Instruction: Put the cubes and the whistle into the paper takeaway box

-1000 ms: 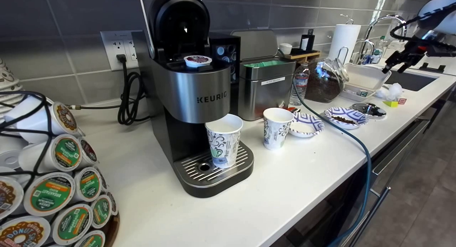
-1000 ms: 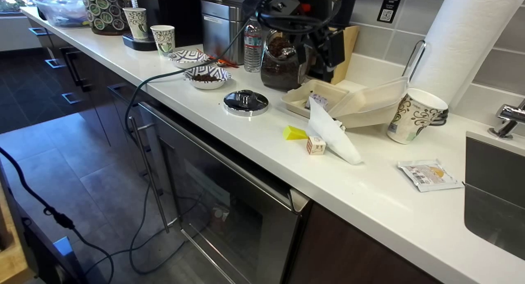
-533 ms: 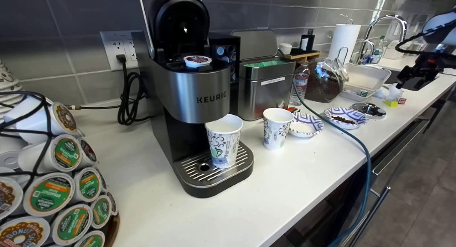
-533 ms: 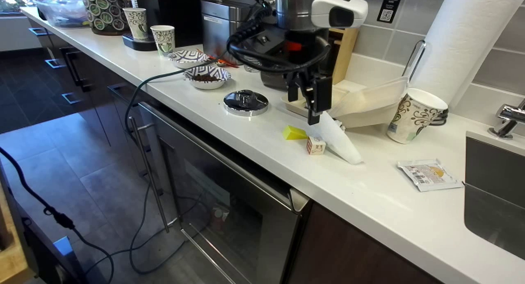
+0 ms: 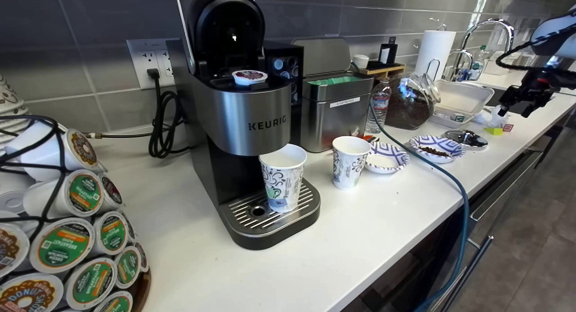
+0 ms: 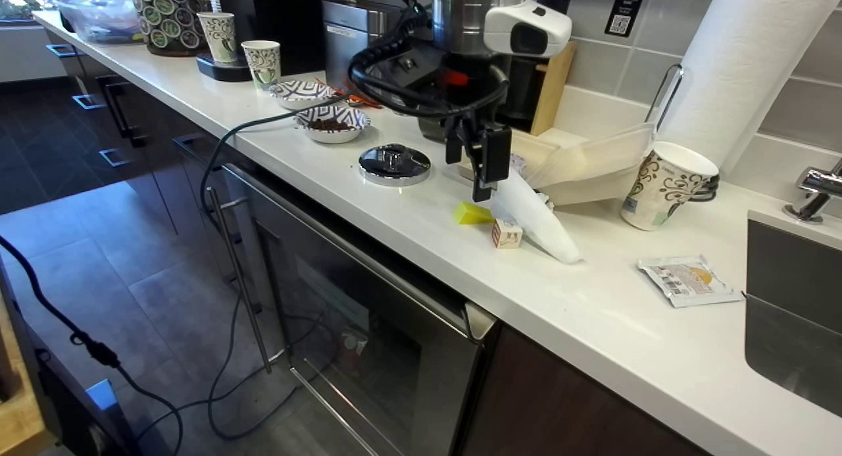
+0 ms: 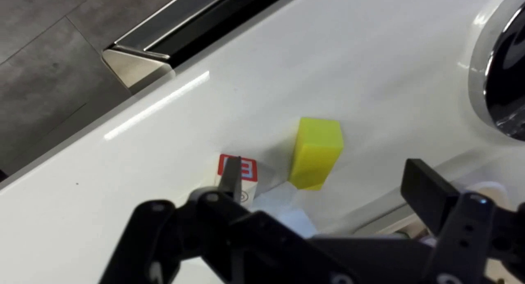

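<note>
Gripper (image 7: 324, 171) has its fingers (image 7: 426, 189) wide apart, up over the counter (image 6: 592, 298). Yellow block (image 7: 316, 153) is on the counter below, framed between the fingertips in the wrist view and lower than them. Letter cube (image 6: 506, 234) is on the counter too, near the yellow block, gap between them; red-framed letter on one face, part of it behind a finger in the wrist view. Both sit outside the paper takeaway box (image 6: 585, 160), toward the counter's front edge. White paper piece (image 6: 543, 229) lies right by the pair, on the box side; contact can't be told. Box stands farther back, lid swung up on the sink (image 6: 796, 265) side; tray partly blocked by the gripper in an exterior view. Small printed item (image 6: 520, 162) peeks out there, looks to be in the tray. Small green-edged square (image 5: 459, 118) also shows at the box in an exterior view; same thing or not, can't tell.

Round chrome lid (image 6: 395, 166) on the counter, across the yellow block from the letter cube. Two patterned bowls (image 6: 334, 137) farther along, one with dark bits (image 6: 329, 125) in it. Paper cup (image 6: 668, 189) near the raised box lid; flat packet (image 6: 687, 281) near the sink. Coffee maker (image 5: 245, 118) far down the counter, big in an exterior view.
</note>
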### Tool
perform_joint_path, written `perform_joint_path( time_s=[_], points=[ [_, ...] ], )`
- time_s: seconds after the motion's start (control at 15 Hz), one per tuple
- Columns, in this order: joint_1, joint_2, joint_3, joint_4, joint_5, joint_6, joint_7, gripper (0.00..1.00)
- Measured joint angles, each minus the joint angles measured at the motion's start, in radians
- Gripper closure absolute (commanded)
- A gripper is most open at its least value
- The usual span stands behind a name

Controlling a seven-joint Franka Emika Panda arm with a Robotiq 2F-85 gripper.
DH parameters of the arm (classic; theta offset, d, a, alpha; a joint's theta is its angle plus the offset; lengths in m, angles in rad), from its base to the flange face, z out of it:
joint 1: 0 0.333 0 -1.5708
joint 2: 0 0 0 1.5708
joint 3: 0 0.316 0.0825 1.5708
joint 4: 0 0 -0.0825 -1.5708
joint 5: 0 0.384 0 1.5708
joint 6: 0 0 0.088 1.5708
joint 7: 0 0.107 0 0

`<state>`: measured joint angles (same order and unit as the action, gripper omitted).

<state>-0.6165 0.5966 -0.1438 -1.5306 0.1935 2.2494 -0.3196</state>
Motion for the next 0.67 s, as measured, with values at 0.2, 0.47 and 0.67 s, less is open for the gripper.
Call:
perform_joint_path(
  time_s=[0.2,0.47,0.67],
  points=[
    [0.033,0.015,-0.018,-0.045,-0.017,0.062,0.033,0.16],
    [0.048,0.036,-0.020,-0.087,-0.012,0.194,0.070,0.09],
    [0.052,0.056,-0.020,-0.100,-0.011,0.265,0.102,0.16]
  ],
)
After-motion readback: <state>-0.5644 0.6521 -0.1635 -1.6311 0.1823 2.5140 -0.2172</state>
